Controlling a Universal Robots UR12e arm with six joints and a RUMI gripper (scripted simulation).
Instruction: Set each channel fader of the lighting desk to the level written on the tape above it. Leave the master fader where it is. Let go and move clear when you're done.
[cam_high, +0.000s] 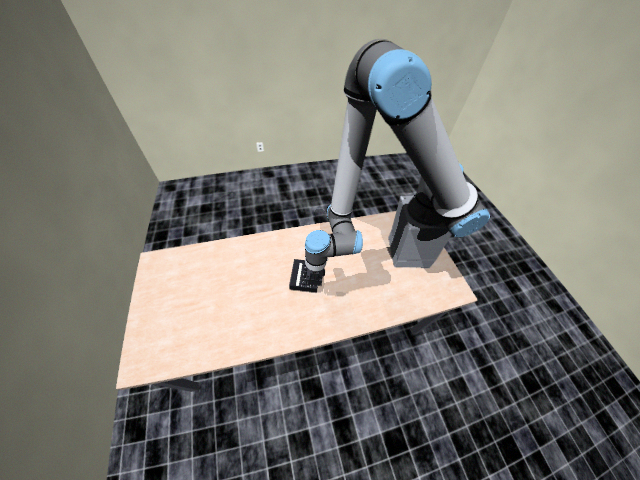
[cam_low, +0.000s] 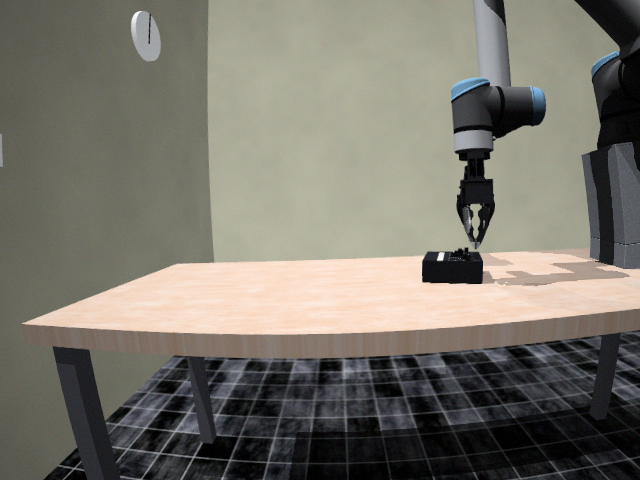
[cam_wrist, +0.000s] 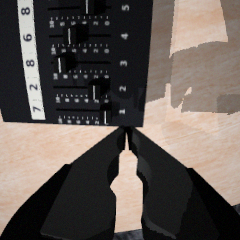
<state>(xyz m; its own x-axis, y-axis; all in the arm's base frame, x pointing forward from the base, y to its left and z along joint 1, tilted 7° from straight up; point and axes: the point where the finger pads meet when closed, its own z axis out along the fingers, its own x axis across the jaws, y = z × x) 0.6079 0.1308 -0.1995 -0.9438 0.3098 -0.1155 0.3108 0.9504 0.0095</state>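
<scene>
Hovering clenched and empty at the lighting desk's (cam_wrist: 75, 60) edge, the tool (cam_wrist: 125, 132) could overshoot channel 1's fader (cam_wrist: 106, 107) or nudge its neighbour

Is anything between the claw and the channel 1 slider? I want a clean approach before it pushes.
Nothing visible is. The shut claw hangs just above the desk, tips at the edge nearest channel 1's slider knob, with only open air between.

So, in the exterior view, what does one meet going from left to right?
Round white wall clock → small black lighting desk on the light wooden table → shut black pincer above the desk's right end → grey arm pedestal.
</scene>
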